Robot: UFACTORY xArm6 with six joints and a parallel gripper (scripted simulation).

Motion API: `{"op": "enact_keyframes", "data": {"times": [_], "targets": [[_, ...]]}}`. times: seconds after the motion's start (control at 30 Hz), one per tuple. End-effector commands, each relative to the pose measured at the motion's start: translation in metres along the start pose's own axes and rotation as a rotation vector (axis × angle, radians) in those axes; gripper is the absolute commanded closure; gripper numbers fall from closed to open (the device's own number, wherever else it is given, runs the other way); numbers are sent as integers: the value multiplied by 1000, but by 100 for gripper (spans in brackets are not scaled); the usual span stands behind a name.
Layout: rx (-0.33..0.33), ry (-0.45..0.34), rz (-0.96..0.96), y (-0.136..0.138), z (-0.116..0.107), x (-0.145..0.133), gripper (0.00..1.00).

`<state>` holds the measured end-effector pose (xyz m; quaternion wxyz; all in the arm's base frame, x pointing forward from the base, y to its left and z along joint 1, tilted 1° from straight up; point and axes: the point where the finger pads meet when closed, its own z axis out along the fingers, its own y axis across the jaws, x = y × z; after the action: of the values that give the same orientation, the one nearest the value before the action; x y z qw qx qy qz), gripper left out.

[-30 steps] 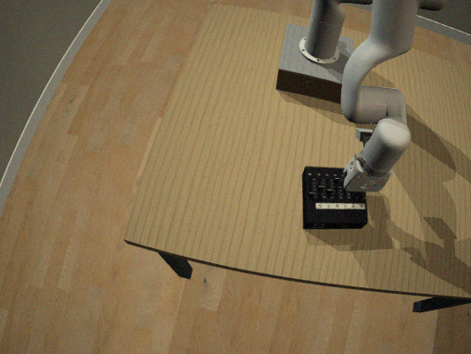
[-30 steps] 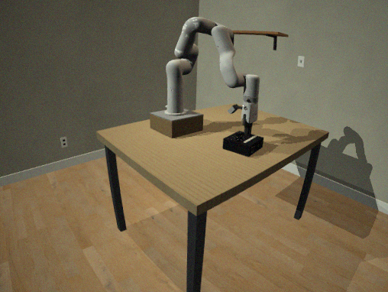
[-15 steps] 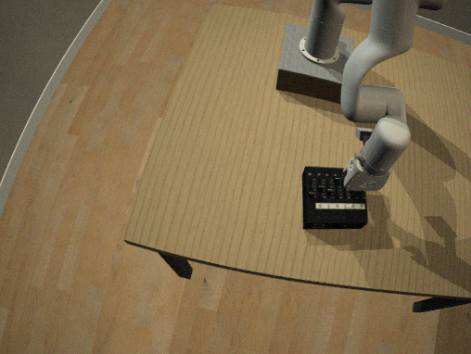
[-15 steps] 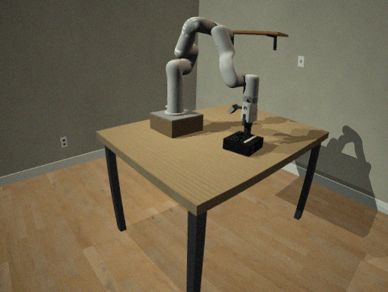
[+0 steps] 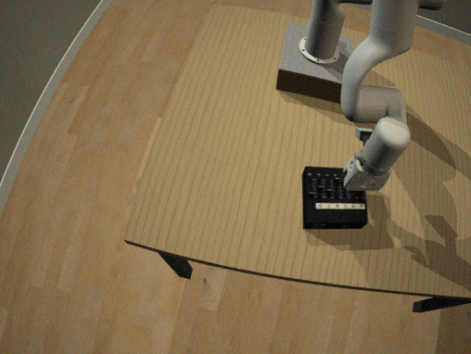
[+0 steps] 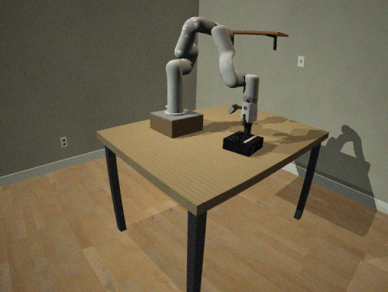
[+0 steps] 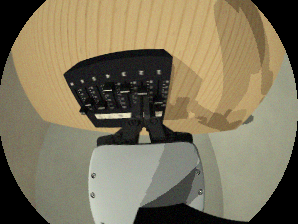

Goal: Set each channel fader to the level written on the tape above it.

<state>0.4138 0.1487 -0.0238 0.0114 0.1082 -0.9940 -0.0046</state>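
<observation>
The black lighting desk (image 5: 333,221) (image 6: 241,147) (image 7: 85,75) stands flat on the table, near the middle of its front edge. A white tape strip (image 5: 339,206) (image 7: 115,116) runs across it below a row of several faders (image 5: 326,187) (image 7: 113,94); the written levels and the cap lines are too small to read. My gripper (image 5: 346,186) (image 6: 247,132) (image 7: 143,101) is shut and empty. It points straight down, with its tips on the fader area toward the desk's right side. In the wrist view the tips rest at one fader slot near the tape; I cannot tell which one.
The arm's grey base block (image 5: 301,69) (image 6: 176,123) stands at the back of the wooden table (image 5: 222,153) (image 6: 183,168). The table's front edge lies a short way in front of the desk. A wall shelf (image 6: 260,34) hangs high behind the arm.
</observation>
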Motion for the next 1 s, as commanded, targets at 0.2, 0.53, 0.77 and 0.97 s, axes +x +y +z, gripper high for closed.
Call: {"op": "enact_keyframes", "data": {"times": [0.2, 0.53, 0.77, 0.97], "targets": [[0, -4, 0, 0, -1, -5, 100], [0, -4, 0, 0, -2, -7, 100], [0, -4, 0, 0, -9, -7, 100], [0, -4, 0, 0, -27, -7, 100]]}}
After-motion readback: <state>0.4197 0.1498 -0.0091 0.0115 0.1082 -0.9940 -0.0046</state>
